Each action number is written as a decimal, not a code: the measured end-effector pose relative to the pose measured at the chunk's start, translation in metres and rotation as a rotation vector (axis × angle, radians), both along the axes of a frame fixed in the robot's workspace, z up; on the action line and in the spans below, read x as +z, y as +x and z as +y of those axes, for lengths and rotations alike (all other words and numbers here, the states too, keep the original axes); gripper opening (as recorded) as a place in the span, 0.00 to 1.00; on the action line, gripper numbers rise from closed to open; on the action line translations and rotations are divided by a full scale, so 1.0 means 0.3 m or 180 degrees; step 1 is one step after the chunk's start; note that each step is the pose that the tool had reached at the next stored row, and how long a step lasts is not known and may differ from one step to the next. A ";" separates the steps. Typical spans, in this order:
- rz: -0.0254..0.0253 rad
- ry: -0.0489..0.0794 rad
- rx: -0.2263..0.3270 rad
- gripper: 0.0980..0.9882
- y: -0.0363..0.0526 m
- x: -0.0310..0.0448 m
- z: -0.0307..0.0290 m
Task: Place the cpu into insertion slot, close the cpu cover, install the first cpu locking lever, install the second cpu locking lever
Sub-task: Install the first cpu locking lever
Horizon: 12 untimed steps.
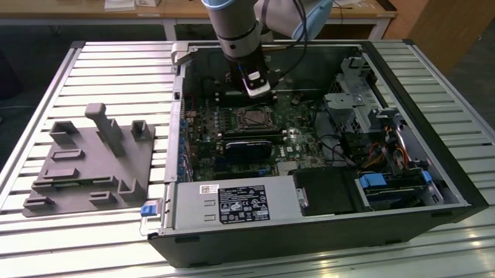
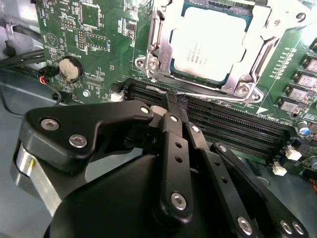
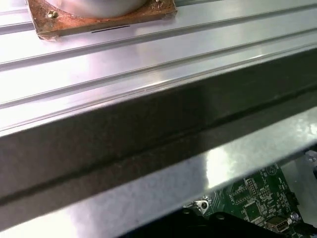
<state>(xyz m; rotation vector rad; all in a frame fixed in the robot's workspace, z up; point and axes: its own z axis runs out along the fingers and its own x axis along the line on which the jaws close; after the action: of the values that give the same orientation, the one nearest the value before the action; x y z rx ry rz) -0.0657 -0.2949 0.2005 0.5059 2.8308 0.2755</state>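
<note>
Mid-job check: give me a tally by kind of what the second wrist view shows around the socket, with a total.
cpu: 1
cpu cover: 1
coin battery: 1
tool: 1
Total: 4

cpu (image 2: 208, 44) | faint print, unreadable | power supply label (image 1: 241, 204) | unreadable (tiny print)

We see arm (image 1: 236, 29) grey, cylindrical, pale-blue cap (image 1: 313, 14) at joint; thin black cable (image 1: 300, 26) looping beside it. We note gripper (image 2: 172, 100) matte black: angular linkage bars, rounded ends, silver socket screws (image 2: 179, 200) along each bar. Silvery ring (image 2: 22, 173) at its base, small yellow mark.
</note>
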 end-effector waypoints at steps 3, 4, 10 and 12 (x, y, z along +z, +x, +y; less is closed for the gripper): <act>-0.0009 0.0000 0.0000 0.01 -0.001 -0.001 -0.003; -0.0014 0.0000 0.0000 0.01 -0.002 -0.002 -0.003; -0.0031 0.0000 0.0000 0.01 -0.004 -0.008 -0.009; -0.0032 -0.0001 0.0000 0.01 -0.004 -0.009 -0.009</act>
<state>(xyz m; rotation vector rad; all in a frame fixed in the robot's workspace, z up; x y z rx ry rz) -0.0669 -0.2975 0.1978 0.5029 2.8210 0.2770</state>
